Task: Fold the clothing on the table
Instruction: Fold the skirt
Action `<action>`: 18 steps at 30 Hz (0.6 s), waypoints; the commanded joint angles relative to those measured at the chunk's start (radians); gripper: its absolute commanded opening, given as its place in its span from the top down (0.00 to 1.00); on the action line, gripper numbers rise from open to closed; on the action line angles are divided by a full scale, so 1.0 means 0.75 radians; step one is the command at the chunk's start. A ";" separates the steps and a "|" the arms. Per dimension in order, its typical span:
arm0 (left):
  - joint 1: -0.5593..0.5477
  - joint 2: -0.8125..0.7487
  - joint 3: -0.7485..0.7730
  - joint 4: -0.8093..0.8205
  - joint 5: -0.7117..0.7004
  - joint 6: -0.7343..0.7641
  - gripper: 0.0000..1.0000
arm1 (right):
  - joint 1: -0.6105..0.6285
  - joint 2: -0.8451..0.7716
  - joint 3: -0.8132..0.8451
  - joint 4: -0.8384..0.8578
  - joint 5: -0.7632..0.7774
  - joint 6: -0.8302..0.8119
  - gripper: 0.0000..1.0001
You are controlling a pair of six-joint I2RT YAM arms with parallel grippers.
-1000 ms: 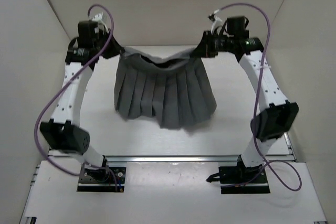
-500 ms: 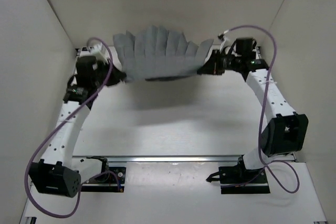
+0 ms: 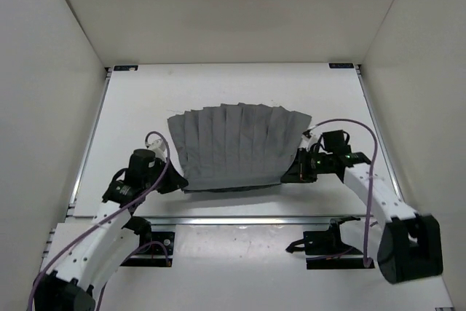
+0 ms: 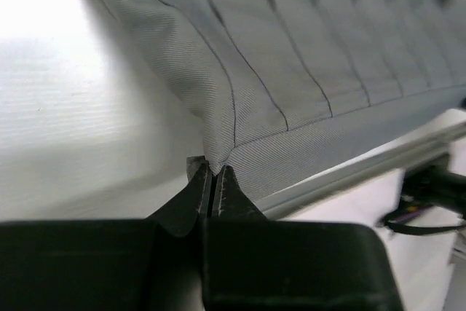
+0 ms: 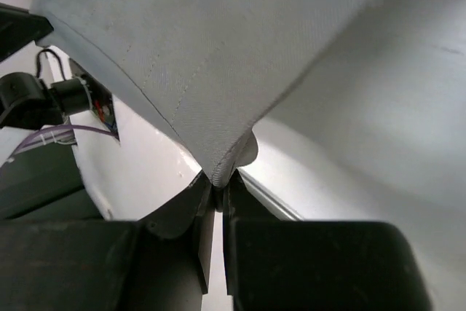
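The clothing [image 3: 233,147], a grey pleated skirt, is held spread over the white table [image 3: 145,100] with its wider edge toward the back and its narrow band near the front rail. My left gripper [image 3: 177,183] is shut on the band's left corner; in the left wrist view the clothing [image 4: 291,56] runs up from my pinched left gripper [image 4: 212,172]. My right gripper [image 3: 287,177] is shut on the band's right corner. In the right wrist view the clothing [image 5: 218,49] narrows to a point clamped in the right gripper [image 5: 217,187].
A metal rail [image 3: 240,219] runs along the table's near edge, just in front of both grippers. Both arm bases [image 3: 142,245] sit below it. White walls [image 3: 44,92] enclose the table at left, right and back. Purple cables loop beside each arm.
Both grippers have swung the skirt up and over, then pulled it toward the front; it has gone from hanging at the back to being stretched out over the table, hem toward the back and band still held up.
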 commanded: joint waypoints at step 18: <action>0.017 -0.317 0.497 -0.306 0.097 -0.154 1.00 | 0.064 -0.636 0.104 -0.380 -0.111 -0.029 1.00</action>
